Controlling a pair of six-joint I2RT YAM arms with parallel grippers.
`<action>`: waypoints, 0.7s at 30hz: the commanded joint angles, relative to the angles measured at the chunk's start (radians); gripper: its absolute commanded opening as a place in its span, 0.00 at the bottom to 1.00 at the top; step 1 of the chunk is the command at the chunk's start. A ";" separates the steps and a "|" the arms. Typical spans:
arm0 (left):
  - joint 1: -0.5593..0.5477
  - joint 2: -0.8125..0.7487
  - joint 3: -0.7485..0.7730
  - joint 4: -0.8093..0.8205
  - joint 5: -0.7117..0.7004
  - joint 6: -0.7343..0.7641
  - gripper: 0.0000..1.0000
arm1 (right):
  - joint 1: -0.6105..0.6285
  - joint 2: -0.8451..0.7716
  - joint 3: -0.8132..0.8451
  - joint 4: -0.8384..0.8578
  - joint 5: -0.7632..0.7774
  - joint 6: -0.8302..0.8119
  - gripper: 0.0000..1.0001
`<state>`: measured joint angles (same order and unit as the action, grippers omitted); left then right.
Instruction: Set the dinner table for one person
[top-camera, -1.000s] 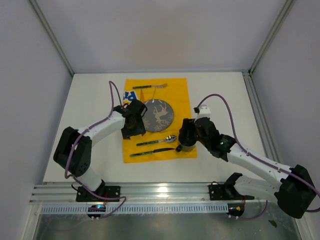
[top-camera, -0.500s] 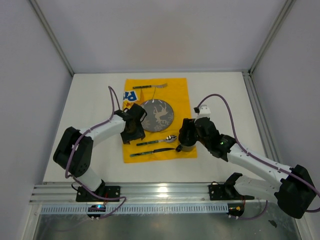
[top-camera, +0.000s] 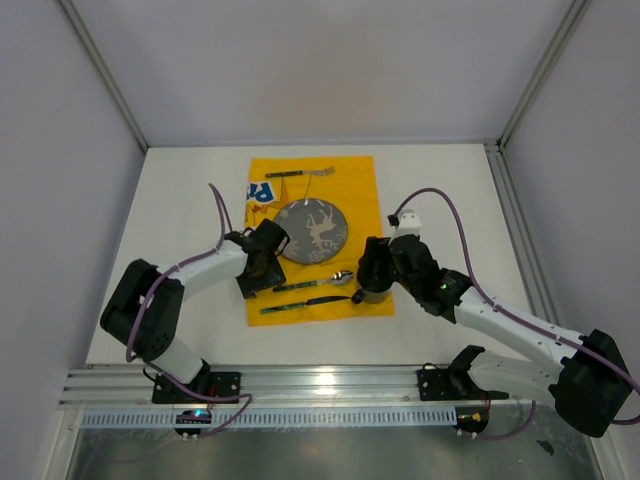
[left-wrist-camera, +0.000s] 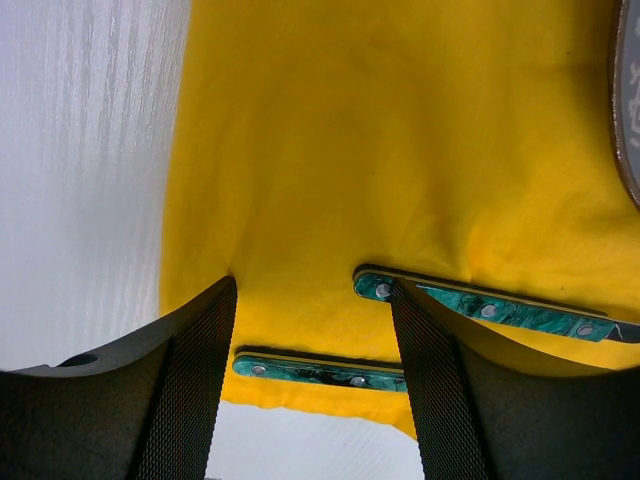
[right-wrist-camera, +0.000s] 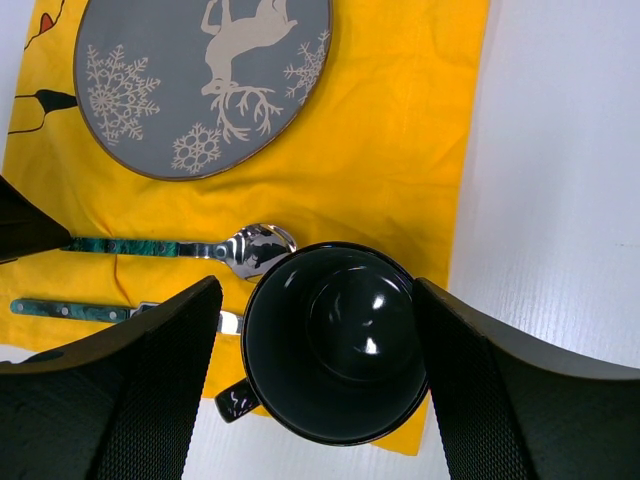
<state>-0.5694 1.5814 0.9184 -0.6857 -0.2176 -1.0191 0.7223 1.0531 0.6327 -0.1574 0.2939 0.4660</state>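
At the near-left corner of the yellow cartoon-printed cloth (top-camera: 355, 190), which lies mid-way across the matte white rectangular desk (top-camera: 180, 250), the left claw (left-wrist-camera: 310, 285) hangs with its jaws apart and empty. Between and just beside its fingers lie the handle ends of the steel spoon with a green marbled handle (top-camera: 315, 282) and the matching green-handled knife (top-camera: 300, 304). The step in hand appears to be taking one of these handles. Centre the jaws across a single handle, descend squarely, and close only when the neighbouring handle and the cloth fold are outside the pads. The cloth is likely to drag if pinched. The right claw (right-wrist-camera: 318, 285) straddles the glossy black ceramic mug (right-wrist-camera: 335, 345), which stands on the near-right corner of the cloth. Whether its pads press on the mug cannot be told. The mug is empty. The round grey plate printed with a white reindeer and snowflakes (top-camera: 318, 230) carries nothing. A green-handled fork (top-camera: 300, 173) lies beyond the plate.
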 joint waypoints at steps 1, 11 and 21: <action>-0.006 -0.020 -0.023 0.040 -0.037 -0.032 0.65 | -0.001 -0.025 0.004 0.038 0.022 -0.012 0.80; -0.006 -0.023 -0.064 0.023 -0.057 -0.073 0.65 | -0.001 -0.041 -0.007 0.029 0.030 -0.020 0.80; -0.004 -0.032 -0.041 0.092 -0.062 -0.049 0.65 | -0.001 -0.038 -0.007 0.016 0.030 -0.015 0.80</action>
<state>-0.5694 1.5509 0.8639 -0.6197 -0.2455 -1.0843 0.7223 1.0355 0.6239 -0.1577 0.3035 0.4507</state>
